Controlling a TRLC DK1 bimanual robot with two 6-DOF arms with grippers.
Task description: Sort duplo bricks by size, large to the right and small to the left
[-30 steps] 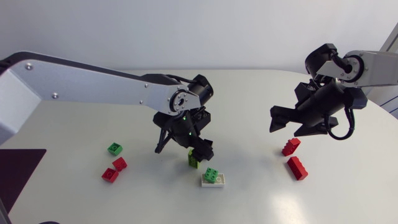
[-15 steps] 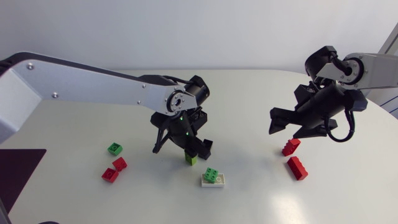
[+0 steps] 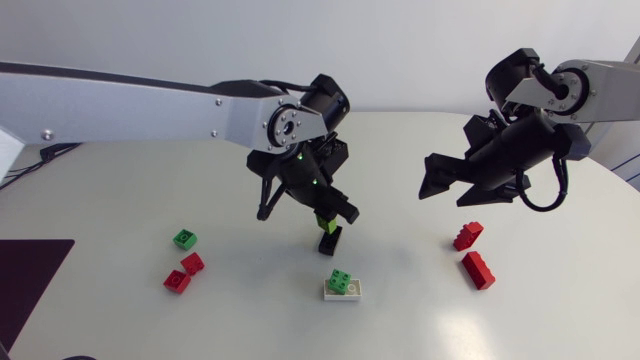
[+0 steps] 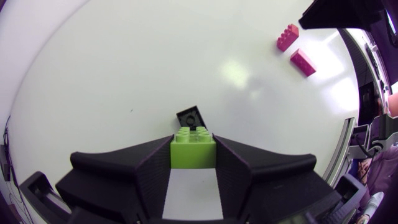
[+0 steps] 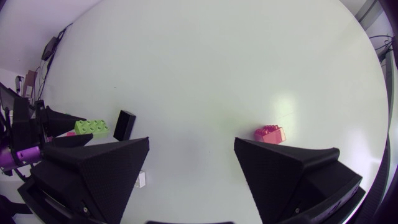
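Holding one lime brick [image 4: 193,155], left gripper [image 4: 194,144] faces two red bricks [image 4: 287,37] [image 4: 303,62].

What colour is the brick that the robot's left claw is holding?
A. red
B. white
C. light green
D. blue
C: in the left wrist view the light green brick sits pinched between both fingers of the left gripper, and the red bricks lie far off on the table.
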